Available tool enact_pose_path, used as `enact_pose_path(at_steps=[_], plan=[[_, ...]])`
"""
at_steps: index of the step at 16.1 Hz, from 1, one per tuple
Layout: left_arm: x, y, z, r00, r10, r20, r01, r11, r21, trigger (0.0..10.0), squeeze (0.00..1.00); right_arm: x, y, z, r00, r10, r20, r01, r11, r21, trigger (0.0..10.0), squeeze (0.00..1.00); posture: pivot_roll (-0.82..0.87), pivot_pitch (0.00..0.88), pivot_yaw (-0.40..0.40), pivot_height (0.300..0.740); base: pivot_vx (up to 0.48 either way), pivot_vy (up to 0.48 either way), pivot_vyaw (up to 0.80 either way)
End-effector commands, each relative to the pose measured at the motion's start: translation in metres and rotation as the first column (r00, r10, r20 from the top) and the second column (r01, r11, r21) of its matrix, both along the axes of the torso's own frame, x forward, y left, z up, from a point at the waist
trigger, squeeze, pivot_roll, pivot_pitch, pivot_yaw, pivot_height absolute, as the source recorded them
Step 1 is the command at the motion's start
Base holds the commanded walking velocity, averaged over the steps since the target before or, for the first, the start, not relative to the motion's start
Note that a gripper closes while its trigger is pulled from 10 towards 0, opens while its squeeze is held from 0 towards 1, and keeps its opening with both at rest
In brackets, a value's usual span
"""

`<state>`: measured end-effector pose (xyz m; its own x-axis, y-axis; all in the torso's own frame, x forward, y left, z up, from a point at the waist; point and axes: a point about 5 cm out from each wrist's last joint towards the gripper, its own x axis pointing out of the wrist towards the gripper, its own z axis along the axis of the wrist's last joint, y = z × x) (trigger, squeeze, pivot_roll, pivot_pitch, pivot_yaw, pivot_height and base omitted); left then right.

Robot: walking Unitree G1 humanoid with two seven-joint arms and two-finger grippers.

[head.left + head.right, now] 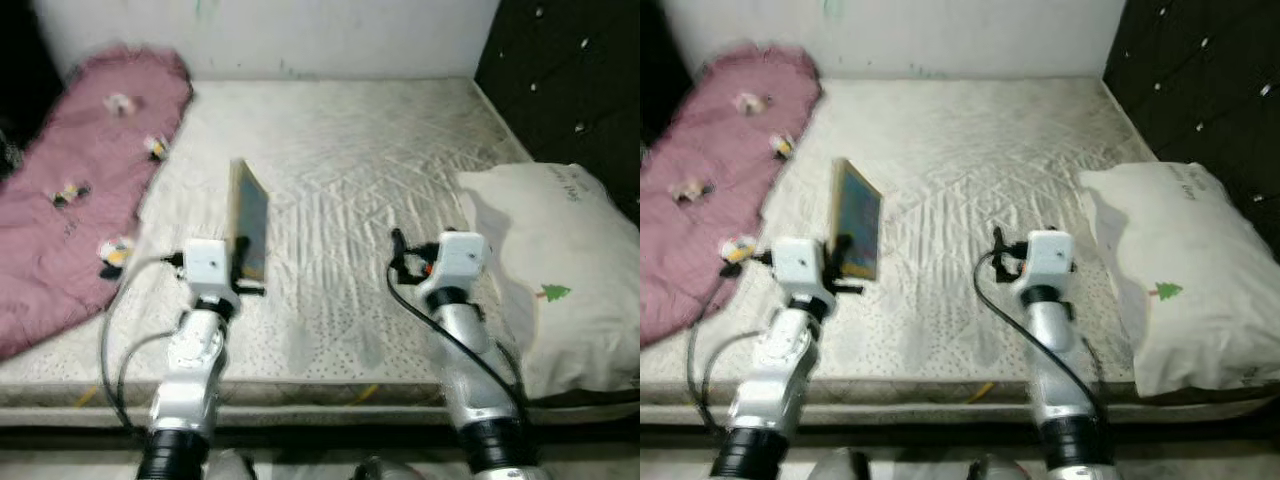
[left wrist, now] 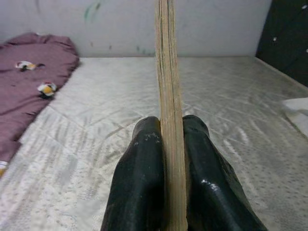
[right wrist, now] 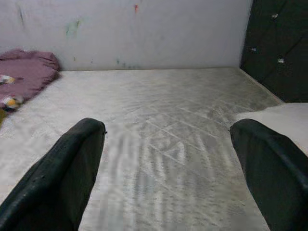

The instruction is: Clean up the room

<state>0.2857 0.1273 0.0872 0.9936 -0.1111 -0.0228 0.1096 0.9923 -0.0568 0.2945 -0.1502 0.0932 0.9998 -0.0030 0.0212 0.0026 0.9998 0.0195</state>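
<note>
A thin book (image 1: 247, 218) stands on edge above the bare mattress (image 1: 340, 150), held upright by my left gripper (image 1: 240, 268), which is shut on its lower end. In the left wrist view the book's page edge (image 2: 168, 96) runs straight up between the two black fingers (image 2: 139, 187). My right gripper (image 1: 400, 258) hovers over the mattress middle, open, with nothing between its fingers (image 3: 62, 178). A pink blanket (image 1: 80, 190) with small cartoon prints lies along the mattress's left side. A white pillow (image 1: 560, 270) with a green tree mark rests at the right.
A white wall (image 1: 300, 35) runs behind the mattress. A dark tufted headboard (image 1: 570, 80) stands at the right, behind the pillow. The mattress front edge (image 1: 300, 392) is just below my arms.
</note>
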Motion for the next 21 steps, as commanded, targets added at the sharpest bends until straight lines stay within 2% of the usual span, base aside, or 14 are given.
enact_pose_path(at_steps=[1,11,12,17,19,20,21], plan=[[0.002,0.000,0.011,0.999,-0.008,0.048,0.008,1.000,-0.002,10.0,0.00,0.002,0.001,0.003,1.000,0.004,0.013,-0.004,1.000,0.008,10.0,0.00,-0.06,0.021,0.004,0.740,0.000,-0.270,0.00],[0.003,-0.003,0.010,0.999,-0.022,0.043,0.022,1.000,0.000,10.0,0.00,0.001,0.002,0.001,1.000,0.002,0.008,-0.003,1.000,0.006,10.0,0.00,-0.06,0.023,0.008,0.740,0.000,-0.286,0.00],[0.003,-0.003,0.009,0.999,-0.019,0.040,0.018,1.000,0.026,10.0,0.00,0.001,0.002,0.001,1.000,0.003,0.007,-0.003,1.000,0.005,10.0,0.00,-0.06,0.023,0.008,0.740,0.000,-0.247,0.00],[-0.001,0.004,0.004,0.999,0.038,0.029,-0.038,0.999,0.021,10.0,0.00,0.000,0.003,-0.002,1.000,0.003,0.001,-0.003,1.000,0.004,10.0,0.00,-0.06,0.018,0.007,0.740,0.000,0.000,0.00],[-0.002,0.004,0.000,1.000,0.022,0.015,-0.022,1.000,-0.001,10.0,0.00,0.000,0.002,-0.002,1.000,0.001,-0.001,-0.001,1.000,0.004,10.0,0.00,-0.06,0.016,0.008,0.740,0.000,0.000,0.00],[-0.003,0.005,0.001,0.999,-0.002,0.040,0.002,1.000,0.008,10.0,0.00,0.000,0.002,-0.002,1.000,-0.002,-0.001,0.002,1.000,0.004,10.0,0.00,-0.06,0.020,0.008,0.740,0.000,0.000,0.00],[-0.004,0.008,0.000,0.997,0.027,0.072,-0.033,0.996,0.080,10.0,0.00,0.000,0.001,-0.003,1.000,-0.005,-0.002,0.005,1.000,0.004,10.0,0.00,-0.06,0.021,0.008,0.740,0.000,0.000,0.00]])
